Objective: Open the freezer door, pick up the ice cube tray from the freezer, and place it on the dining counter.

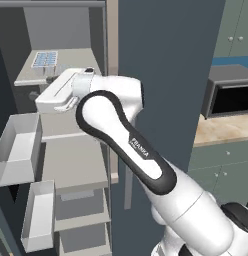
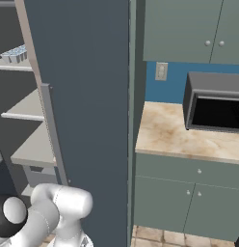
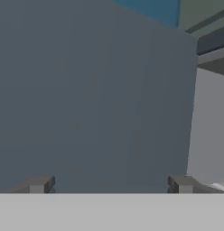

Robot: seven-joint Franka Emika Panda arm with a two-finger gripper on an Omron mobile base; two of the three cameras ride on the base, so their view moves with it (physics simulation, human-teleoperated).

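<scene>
The freezer door (image 1: 3, 80) stands swung open at the left, with pale grey bins (image 1: 18, 150) on its inner side. Inside the freezer (image 1: 71, 160), the ice cube tray (image 1: 44, 59) lies flat on the top shelf, its blue cells also showing in the right base view (image 2: 14, 53). My arm reaches across in front of the opening, and its wrist (image 1: 91, 87) sits just below and in front of the tray's shelf. My gripper (image 3: 110, 185) is open with nothing between its fingertips (image 3: 39, 184), and it faces a flat dark slate surface. The dining counter is out of view.
A plain dark grey door (image 1: 166, 75) with a grey bar handle (image 1: 128, 185) stands right of the opening. Further right are a black microwave (image 1: 231, 95) on a small beige counter (image 2: 179, 135) and grey-green cabinets (image 2: 189, 29). A lower door bin (image 1: 38, 222) juts out.
</scene>
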